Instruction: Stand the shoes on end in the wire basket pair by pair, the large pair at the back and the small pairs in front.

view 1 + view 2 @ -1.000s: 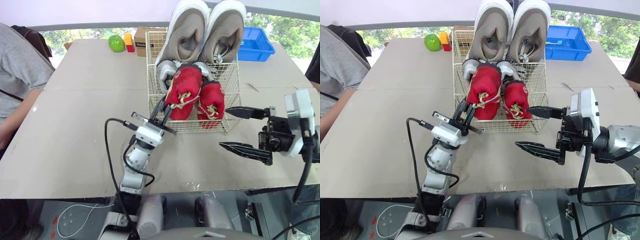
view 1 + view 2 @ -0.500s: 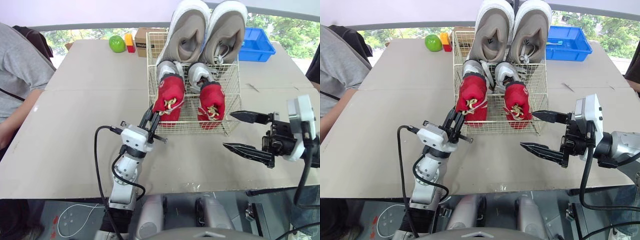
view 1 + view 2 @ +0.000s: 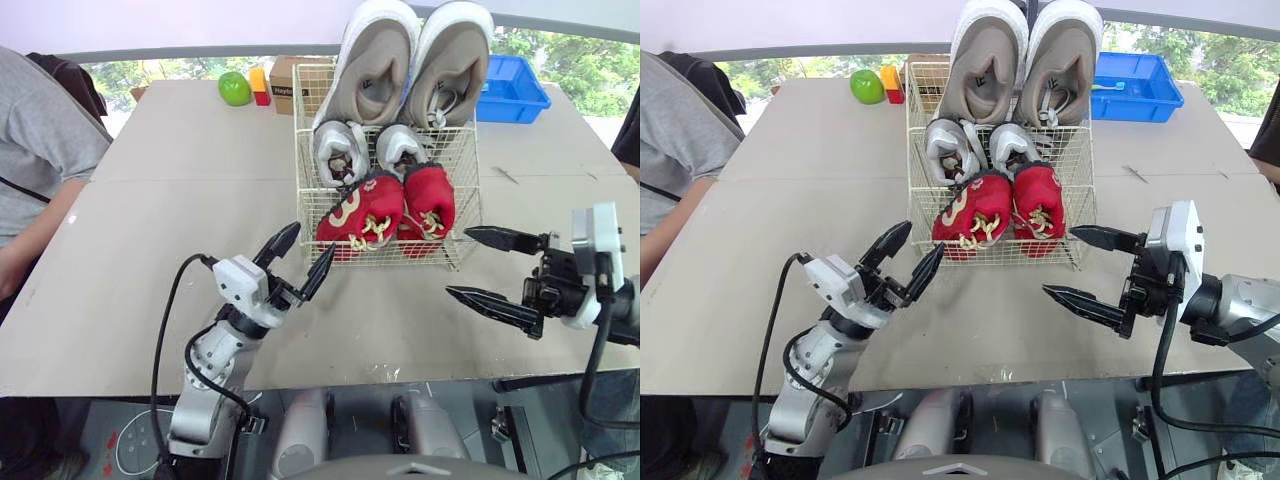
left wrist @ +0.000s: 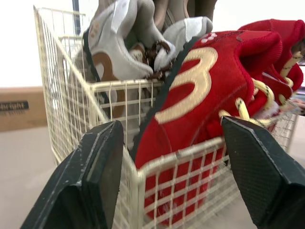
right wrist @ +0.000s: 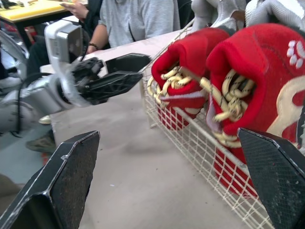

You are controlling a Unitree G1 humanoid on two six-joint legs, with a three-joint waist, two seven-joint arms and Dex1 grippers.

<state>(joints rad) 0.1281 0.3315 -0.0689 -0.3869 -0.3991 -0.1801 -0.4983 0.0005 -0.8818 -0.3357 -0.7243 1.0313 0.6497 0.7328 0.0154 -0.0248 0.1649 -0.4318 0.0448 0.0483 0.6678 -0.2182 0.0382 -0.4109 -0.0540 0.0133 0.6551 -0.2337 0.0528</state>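
Tan table (image 3: 150, 200) stood under a window with trees outside. We saw all three pairs in the wire basket (image 3: 305, 190): large grey pair (image 3: 378, 70) on end at the far side, small grey pair (image 3: 342, 155) mid, red pair (image 3: 375, 205) nearest. The left red shoe leaned onto its mate, so we judged one straightening left. Left gripper (image 3: 309, 243) and right gripper (image 3: 459, 262) were both spread and empty, near the basket front. Apple (image 3: 233, 87), cardboard box (image 3: 283, 72) and blue bin (image 3: 512, 88) sat far; a person (image 3: 40, 150) sat left.
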